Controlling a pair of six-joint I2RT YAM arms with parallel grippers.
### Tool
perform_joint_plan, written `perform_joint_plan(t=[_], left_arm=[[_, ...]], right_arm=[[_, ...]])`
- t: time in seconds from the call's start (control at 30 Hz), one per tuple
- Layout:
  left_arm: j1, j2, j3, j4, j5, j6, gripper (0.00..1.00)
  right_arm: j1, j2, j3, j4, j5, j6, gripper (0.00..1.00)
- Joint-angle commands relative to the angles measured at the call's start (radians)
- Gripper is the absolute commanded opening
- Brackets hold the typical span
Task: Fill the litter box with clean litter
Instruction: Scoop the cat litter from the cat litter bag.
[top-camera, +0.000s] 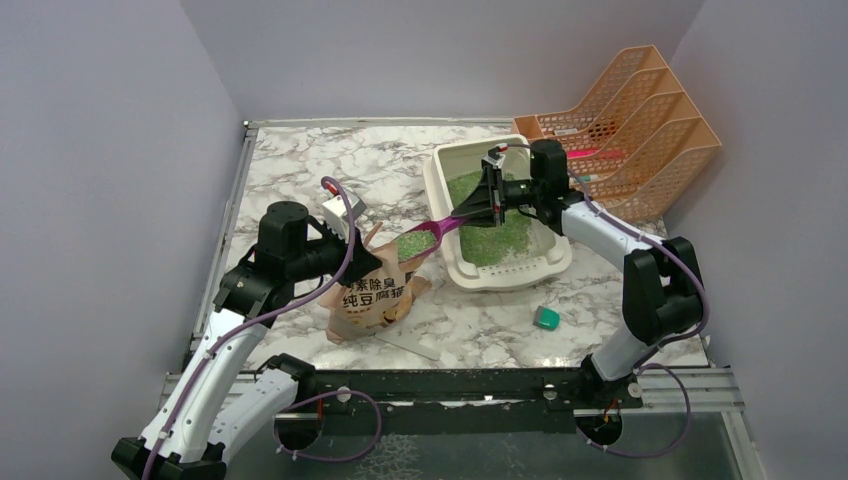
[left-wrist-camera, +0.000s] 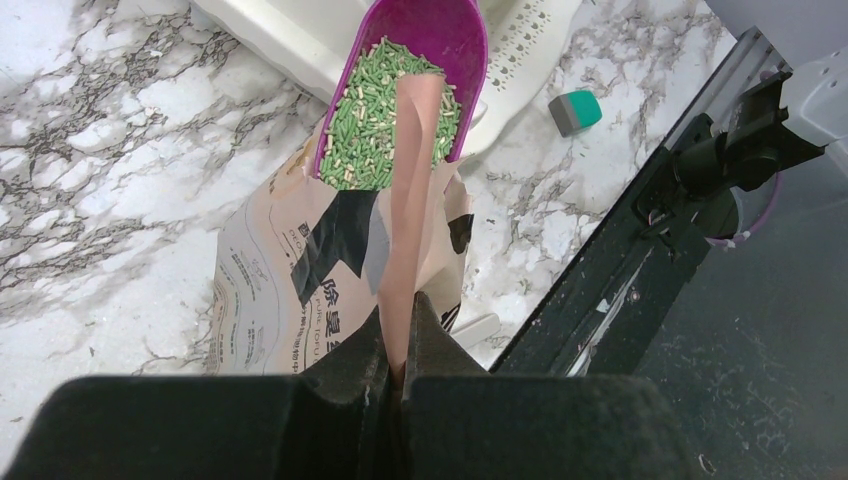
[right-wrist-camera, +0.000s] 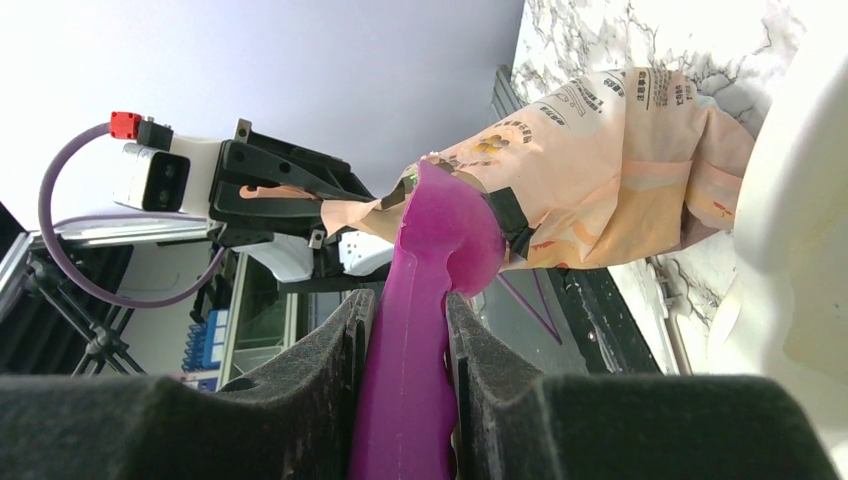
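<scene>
The cream-white litter box (top-camera: 440, 190) stands right of centre with green clean litter (top-camera: 488, 235) spread over its floor. A tan paper bag (top-camera: 372, 295) stands just left of it. My left gripper (left-wrist-camera: 402, 315) is shut on the bag's top edge (left-wrist-camera: 412, 200), holding it upright. My right gripper (right-wrist-camera: 410, 305) is shut on the handle of a magenta scoop (right-wrist-camera: 425, 300). The scoop's bowl (left-wrist-camera: 420, 60) hangs over the bag's mouth, heaped with green granules (left-wrist-camera: 385, 120), between the bag and the litter box (left-wrist-camera: 290, 35).
An orange mesh file rack (top-camera: 640, 130) stands behind the litter box at the back right. A small teal block (top-camera: 546, 318) lies on the marble table in front of the box. Grey walls close the table on three sides.
</scene>
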Motion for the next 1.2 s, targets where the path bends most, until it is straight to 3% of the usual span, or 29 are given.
perform_joint_plan(t=[0.0,1.17], left_arm=[[-0.002,-0.014,0.016,0.082,0.037,-0.020,0.00],[-0.002,-0.017,0.013,0.083,0.033,-0.026,0.00]], right_arm=[[-0.018,-0.044,-0.006,0.001,-0.004,-0.008,0.01],[-0.083,-0.097,-0.031,-0.038,-0.058,-0.043,0.01]])
